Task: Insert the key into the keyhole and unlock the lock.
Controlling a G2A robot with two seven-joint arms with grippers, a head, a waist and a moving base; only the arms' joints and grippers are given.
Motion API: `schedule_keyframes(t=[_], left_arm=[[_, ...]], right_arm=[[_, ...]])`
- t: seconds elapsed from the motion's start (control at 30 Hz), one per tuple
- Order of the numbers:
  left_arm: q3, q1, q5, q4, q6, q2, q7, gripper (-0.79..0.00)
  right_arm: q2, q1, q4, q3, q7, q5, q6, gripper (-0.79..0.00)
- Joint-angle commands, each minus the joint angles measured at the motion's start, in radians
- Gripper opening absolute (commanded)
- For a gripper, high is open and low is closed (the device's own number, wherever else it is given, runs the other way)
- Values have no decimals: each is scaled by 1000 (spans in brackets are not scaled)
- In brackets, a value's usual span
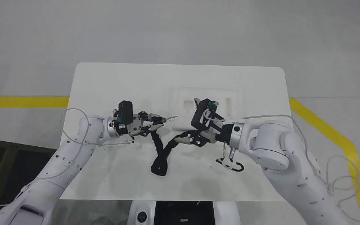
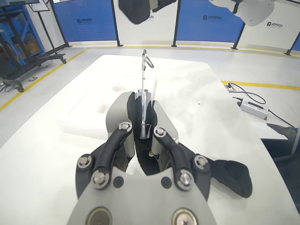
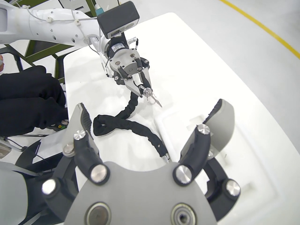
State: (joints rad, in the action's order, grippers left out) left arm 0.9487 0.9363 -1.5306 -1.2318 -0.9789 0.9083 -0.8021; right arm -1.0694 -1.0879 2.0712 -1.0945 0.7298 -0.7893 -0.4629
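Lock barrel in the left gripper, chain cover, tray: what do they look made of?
Lock barrel: metal, mirror-polished, likely chrome-plated; sharp reflections. Chain cover: black fabric sleeve, matte and wrinkled; core mostly hidden. Tray: white matte foam by the look, soft-edged recesses; possibly moulded plastic.

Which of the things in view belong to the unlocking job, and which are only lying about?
For the job: key, standing out of the chrome lock; its black-sleeved chain; left tool, shut on the lock; right tool, open.
Lying about: white foam tray on the table; power adapter.
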Motion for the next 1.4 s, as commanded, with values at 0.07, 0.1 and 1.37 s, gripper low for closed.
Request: schedule_keyframes(t=[0.07,0.1,1.37], left_arm=[[48,28,26,33,11,-13,31,-785],[60,32,30,36,19,-16,51,-785],[164,-50,216,52,-4,-3,453,0]], right_arm=[[9,-68,6,-48,-102,-67,-35,0],[11,-86,0,-58,-129,-85,-39,0],[20,-298,-106,-241,-556,-263,33,0]])
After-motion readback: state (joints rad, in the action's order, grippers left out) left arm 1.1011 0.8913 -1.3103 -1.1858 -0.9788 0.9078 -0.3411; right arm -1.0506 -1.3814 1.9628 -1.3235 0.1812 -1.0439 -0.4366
